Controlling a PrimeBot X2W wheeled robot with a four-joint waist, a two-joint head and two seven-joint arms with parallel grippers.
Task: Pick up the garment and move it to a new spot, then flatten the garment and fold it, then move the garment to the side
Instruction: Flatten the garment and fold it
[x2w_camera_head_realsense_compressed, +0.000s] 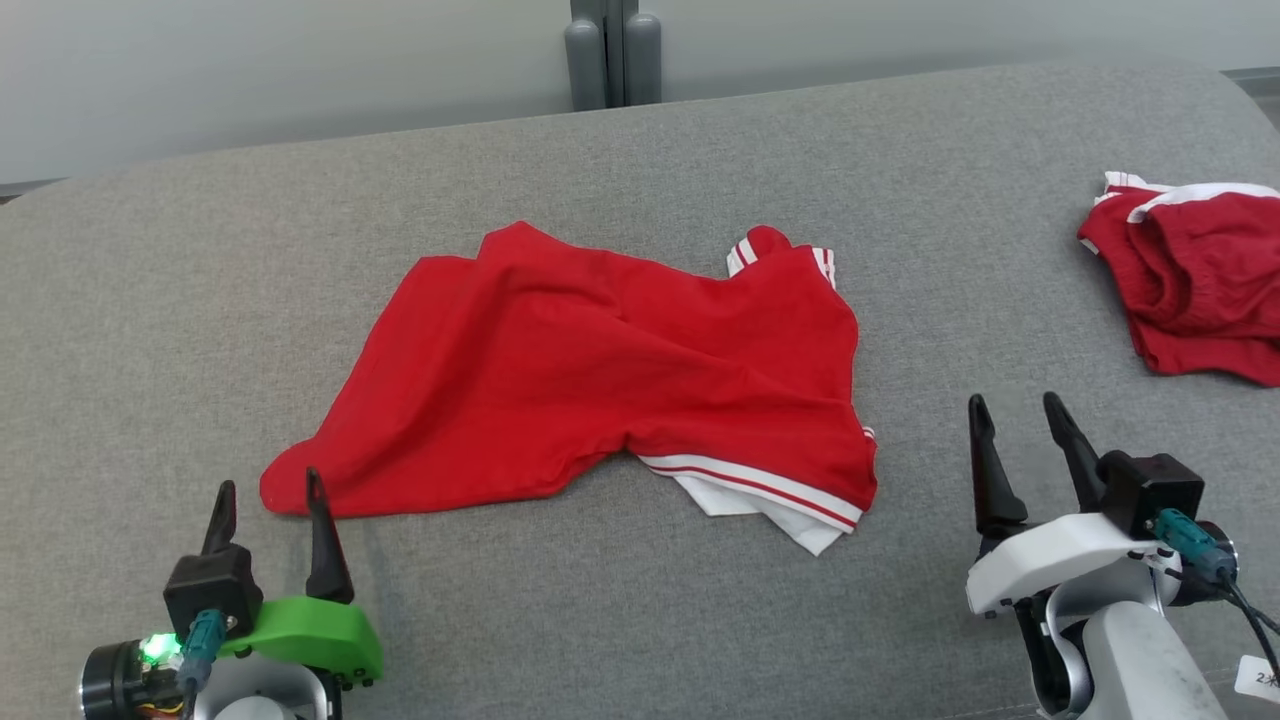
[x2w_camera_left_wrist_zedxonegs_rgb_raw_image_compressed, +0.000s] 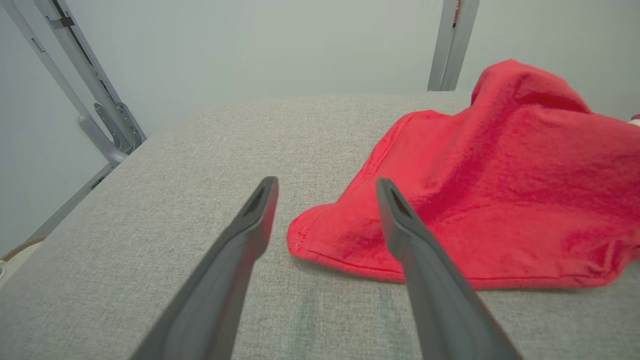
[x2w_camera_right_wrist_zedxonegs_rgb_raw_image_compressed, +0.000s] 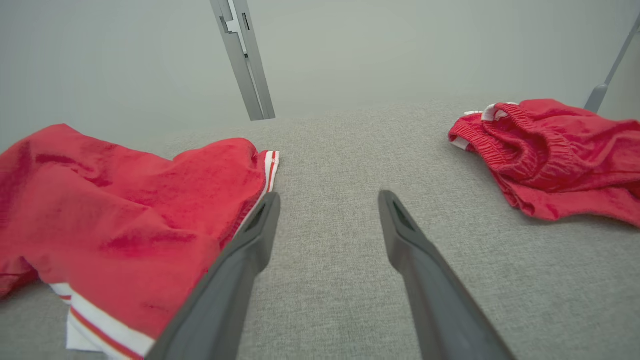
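2 red garments (ctr garment (x2w_camera_head_realsense_compressed: 600, 390), side garment (x2w_camera_head_realsense_compressed: 1200, 290)), 2 grippers (L gripper (x2w_camera_head_realsense_compressed: 270, 480), R gripper (x2w_camera_head_realsense_compressed: 1013, 400)), 1 grey pad (x2w_camera_head_realsense_compressed: 640, 150)

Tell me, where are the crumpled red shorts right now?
In the head view the red shorts lie at the right edge of the grey cushion, beyond the right gripper and well apart from the red shirt in the middle.

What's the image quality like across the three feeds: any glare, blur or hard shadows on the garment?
Head view: soft even light, no glare, red garment sharp with a thin shadow under its near hem. Left wrist view: left hand looms large, slightly soft; garment weave crisp. Right wrist view: far wall hazy, second garment clear.
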